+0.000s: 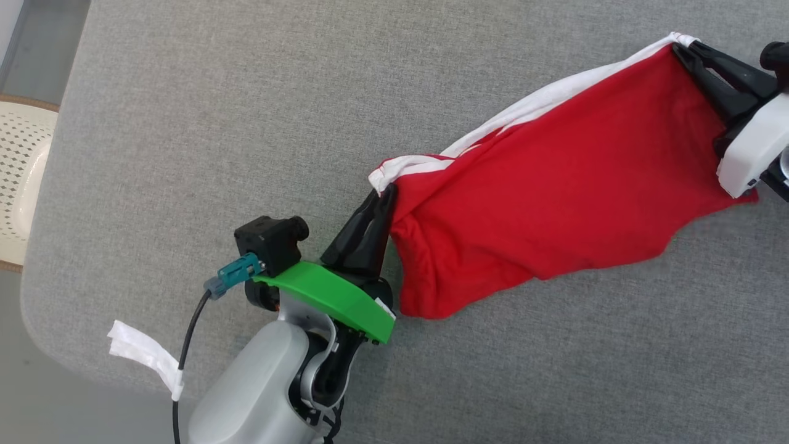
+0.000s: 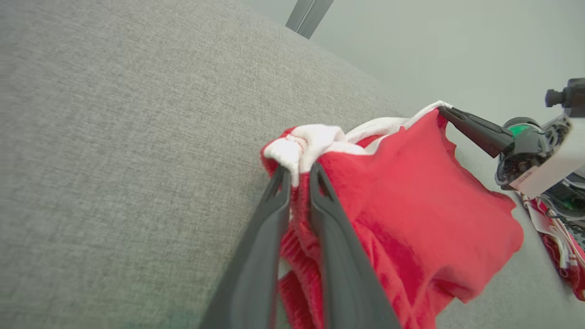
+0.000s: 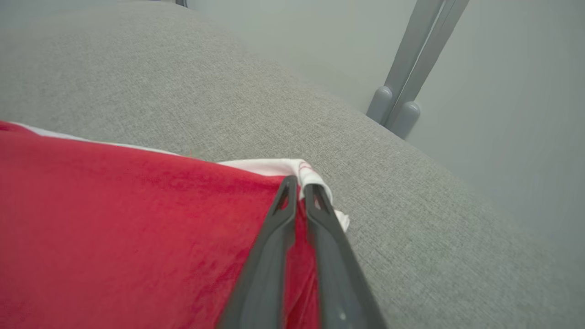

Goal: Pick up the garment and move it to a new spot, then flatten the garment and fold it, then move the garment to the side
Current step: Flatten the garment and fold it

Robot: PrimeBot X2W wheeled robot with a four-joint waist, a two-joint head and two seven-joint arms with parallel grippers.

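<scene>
Red garment (image 1: pixel 555 185) with a white band along its upper edge, strung between the two grippers over a grey surface (image 1: pixel 216 123), running from mid-frame to the upper right corner of the head view. At the lower left end, left gripper (image 1: pixel 383 196), fingers drawn almost together with a bunched bit of the white band pinched between the tips; in the left wrist view only a thin slit between them, with cloth in it. At the upper right end, right gripper (image 1: pixel 685 50), fingers pressed together on the other white corner, a small tuft of band poking out past the tips in the right wrist view. Upper edge taut from grip to grip; red body sagging below in loose folds, lowest near the left gripper. Touching the surface there or just off it: cannot tell. Green cover (image 1: pixel 333 299) on the left wrist, black camera block (image 1: pixel 271 237) beside it, dark cable (image 1: pixel 191 320) with a white tape tag (image 1: pixel 145 354) trailing down. White perforated basket (image 1: pixel 21 172) off the left side of the surface. Grey post (image 3: pixel 411 68) beyond the far edge in the right wrist view.
</scene>
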